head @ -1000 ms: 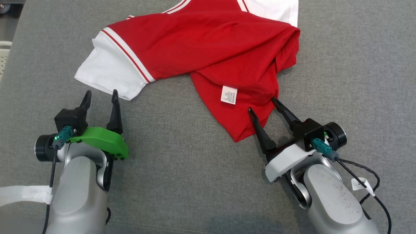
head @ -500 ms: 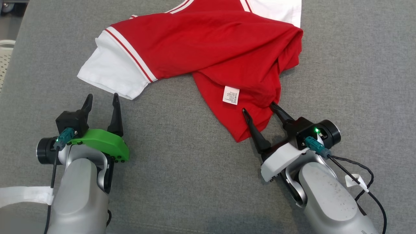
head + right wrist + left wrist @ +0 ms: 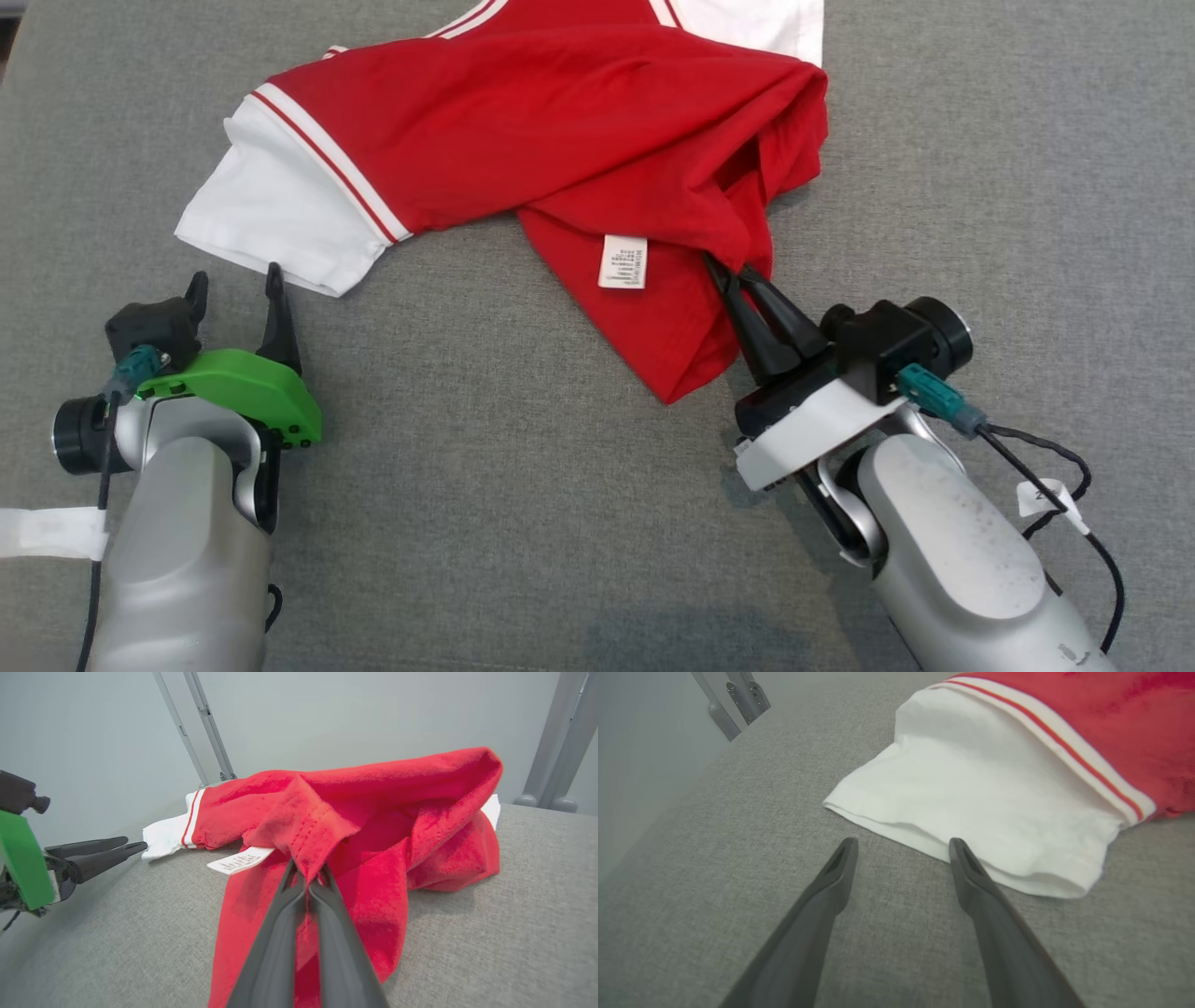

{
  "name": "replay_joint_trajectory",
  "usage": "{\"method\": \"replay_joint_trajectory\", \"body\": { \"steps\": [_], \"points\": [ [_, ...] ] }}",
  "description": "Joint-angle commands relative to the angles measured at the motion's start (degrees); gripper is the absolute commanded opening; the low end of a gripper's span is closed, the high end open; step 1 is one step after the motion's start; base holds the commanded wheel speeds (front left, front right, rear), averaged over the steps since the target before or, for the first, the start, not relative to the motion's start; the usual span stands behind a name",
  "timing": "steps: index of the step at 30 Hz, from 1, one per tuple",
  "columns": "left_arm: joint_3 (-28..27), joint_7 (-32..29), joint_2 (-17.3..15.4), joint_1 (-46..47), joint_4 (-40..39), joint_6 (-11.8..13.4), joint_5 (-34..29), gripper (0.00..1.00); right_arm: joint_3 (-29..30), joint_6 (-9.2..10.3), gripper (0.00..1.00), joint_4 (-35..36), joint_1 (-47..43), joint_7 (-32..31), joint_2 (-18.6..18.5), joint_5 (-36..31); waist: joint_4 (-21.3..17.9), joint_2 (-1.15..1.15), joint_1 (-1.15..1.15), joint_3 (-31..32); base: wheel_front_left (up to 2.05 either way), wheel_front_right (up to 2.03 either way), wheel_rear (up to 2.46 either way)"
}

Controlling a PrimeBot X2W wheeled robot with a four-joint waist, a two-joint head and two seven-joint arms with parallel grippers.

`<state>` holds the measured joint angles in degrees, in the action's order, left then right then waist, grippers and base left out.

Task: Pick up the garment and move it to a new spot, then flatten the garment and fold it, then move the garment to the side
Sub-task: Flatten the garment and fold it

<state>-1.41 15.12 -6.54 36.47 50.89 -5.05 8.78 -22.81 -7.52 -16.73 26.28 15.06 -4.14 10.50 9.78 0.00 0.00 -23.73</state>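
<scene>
Now my right jaws pinch a red fold of the shirt (image 3: 560, 121) beside its white tag (image 3: 623, 261); the rest lies crumpled ahead of them on the grey tabletop (image 3: 485, 485). My left jaws stand spread, one tip perhaps touching the white sleeve (image 3: 971, 793).

A white care label (image 3: 623, 261) sits on the lower flap of the garment (image 3: 560, 121). It carries several lines of dark print, too small to read from the head or the right wrist. Right of the garment and lower, a white paper tag (image 3: 1046, 497) on a black cable (image 3: 1106, 560) bears a dark mark, perhaps a 2.
</scene>
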Motion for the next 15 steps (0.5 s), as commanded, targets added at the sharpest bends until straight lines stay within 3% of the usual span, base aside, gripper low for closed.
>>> {"method": "replay_joint_trajectory", "body": {
  "steps": [1,10,15],
  "points": [
    [-0.4,0.0,-0.2,0.7,0.3,0.2,0.8,1.00,0.2,0.06,0.00,0.5,-0.2,0.2,-0.6,0.7,-0.7,0.00,0.00,0.4,0.00,0.00,0.00],
    [-3.7,0.0,-0.9,1.3,4.8,0.2,4.3,1.00,7.1,0.06,0.00,6.0,-4.5,0.1,-7.8,2.8,-2.5,0.00,0.00,2.2,0.00,0.00,0.00],
    [-4.0,-0.1,-1.0,3.6,6.7,-0.1,5.2,1.00,11.0,0.06,0.00,8.4,-6.3,-1.1,-10.0,3.3,-3.2,0.00,0.00,1.6,0.00,0.00,0.00]
  ]
}}
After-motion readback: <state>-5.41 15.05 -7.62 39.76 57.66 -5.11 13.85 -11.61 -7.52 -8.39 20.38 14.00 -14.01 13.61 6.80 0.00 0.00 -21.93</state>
